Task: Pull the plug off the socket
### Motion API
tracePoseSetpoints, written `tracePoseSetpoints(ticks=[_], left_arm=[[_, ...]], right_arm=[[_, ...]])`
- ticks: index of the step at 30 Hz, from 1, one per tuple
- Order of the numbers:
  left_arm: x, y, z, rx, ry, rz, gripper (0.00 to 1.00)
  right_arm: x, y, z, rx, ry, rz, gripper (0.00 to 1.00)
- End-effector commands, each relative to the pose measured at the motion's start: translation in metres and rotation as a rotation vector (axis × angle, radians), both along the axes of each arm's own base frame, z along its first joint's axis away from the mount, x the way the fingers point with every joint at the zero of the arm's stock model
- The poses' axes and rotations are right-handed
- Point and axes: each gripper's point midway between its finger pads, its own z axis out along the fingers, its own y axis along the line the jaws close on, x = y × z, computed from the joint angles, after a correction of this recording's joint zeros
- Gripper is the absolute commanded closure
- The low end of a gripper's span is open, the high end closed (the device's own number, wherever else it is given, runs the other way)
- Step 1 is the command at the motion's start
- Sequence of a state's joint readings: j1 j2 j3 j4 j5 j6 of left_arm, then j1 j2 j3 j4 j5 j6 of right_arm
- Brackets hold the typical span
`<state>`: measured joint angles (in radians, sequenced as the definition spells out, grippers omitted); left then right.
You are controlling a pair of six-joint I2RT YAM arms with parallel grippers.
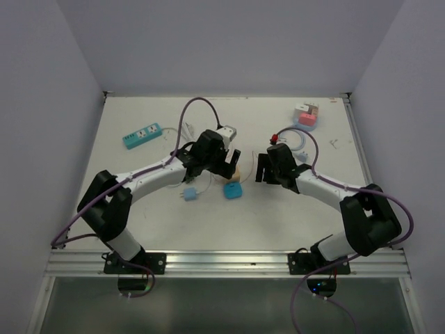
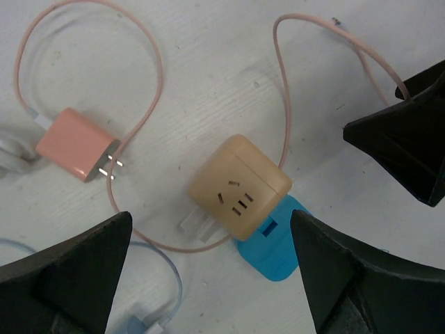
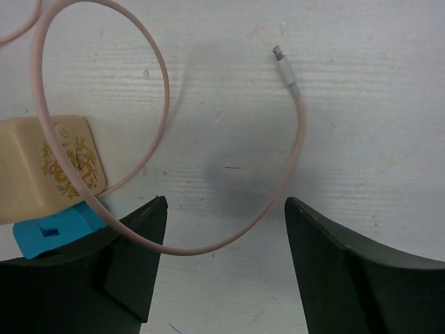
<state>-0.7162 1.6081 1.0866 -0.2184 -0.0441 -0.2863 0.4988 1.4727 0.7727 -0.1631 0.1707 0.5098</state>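
Note:
The beige cube socket point(image 2: 240, 184) lies on the white table with its holes bare, part of it resting on a flat blue piece point(image 2: 278, 247). The pink plug point(image 2: 73, 142) lies to its left, apart from it, prongs bare. Its pink cable point(image 2: 149, 104) loops round the socket. My left gripper point(image 2: 210, 216) hovers open over the socket, holding nothing. My right gripper point(image 3: 225, 200) is open just right of the socket point(image 3: 49, 167). A loop of the pink cable point(image 3: 229, 236) arches up off the table across its left finger and the gap between its fingers, ungripped. From above, both grippers point(image 1: 229, 161) point(image 1: 263, 168) flank the socket point(image 1: 236, 175).
A teal power strip point(image 1: 142, 135) lies at the back left. A pink and white block point(image 1: 306, 115) and a coiled white cable point(image 1: 297, 142) sit at the back right. A light-blue plug point(image 1: 189, 194) with its cord lies near the left arm.

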Motion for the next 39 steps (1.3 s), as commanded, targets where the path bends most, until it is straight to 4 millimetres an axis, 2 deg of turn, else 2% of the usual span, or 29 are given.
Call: tracePoseSetpoints(ticks=[1,2,3,5,7,11,13,19,26,30,34,36,38,39], left_arm=[[0.014,-0.015,0.01,0.105,-0.065,-0.162,0.01],[0.018,-0.017,0.015,0.14,-0.084,-0.203,0.01],[0.019,-0.019,0.009,0.163,-0.076,-0.225,0.0],[0.02,-0.025,0.013,0.19,-0.095,-0.307,0.0],[0.015,-0.03,0.003,0.21,-0.063,-0.391,0.01],[0.012,-0.027,-0.011,0.277,-0.012,-0.456,0.0],[0.009,-0.027,-0.02,0.289,0.008,-0.488,0.0],[0.001,-0.039,-0.032,0.294,0.03,-0.574,0.01],[0.004,-0.047,-0.045,0.304,0.04,-0.612,0.04],[0.004,-0.048,-0.058,0.317,0.069,-0.62,0.12],[0.005,-0.051,-0.06,0.312,0.075,-0.621,0.19],[0.004,-0.052,-0.059,0.308,0.075,-0.625,0.28],[0.004,-0.052,-0.058,0.304,0.075,-0.627,0.33],[0.004,-0.053,-0.056,0.298,0.075,-0.625,0.4]], right_arm=[[0.01,0.004,0.019,0.078,-0.077,-0.02,0.27],[0.01,0.004,0.02,0.081,-0.083,-0.02,0.24],[0.011,0.002,0.022,0.083,-0.095,-0.028,0.18],[0.009,-0.002,0.023,0.086,-0.103,-0.048,0.13],[0.01,-0.007,0.029,0.082,-0.128,-0.068,0.1],[0.008,-0.022,0.035,0.079,-0.164,-0.142,0.01],[0.009,-0.024,0.04,0.093,-0.189,-0.156,0.01],[0.008,-0.021,0.038,0.108,-0.181,-0.148,0.01],[0.008,-0.017,0.038,0.126,-0.181,-0.13,0.01],[0.008,-0.015,0.037,0.132,-0.178,-0.122,0.02],[0.008,-0.012,0.036,0.138,-0.173,-0.106,0.02],[0.008,-0.011,0.036,0.139,-0.173,-0.096,0.02],[0.008,-0.006,0.036,0.151,-0.168,-0.067,0.03],[0.006,-0.003,0.035,0.155,-0.162,-0.052,0.04]])
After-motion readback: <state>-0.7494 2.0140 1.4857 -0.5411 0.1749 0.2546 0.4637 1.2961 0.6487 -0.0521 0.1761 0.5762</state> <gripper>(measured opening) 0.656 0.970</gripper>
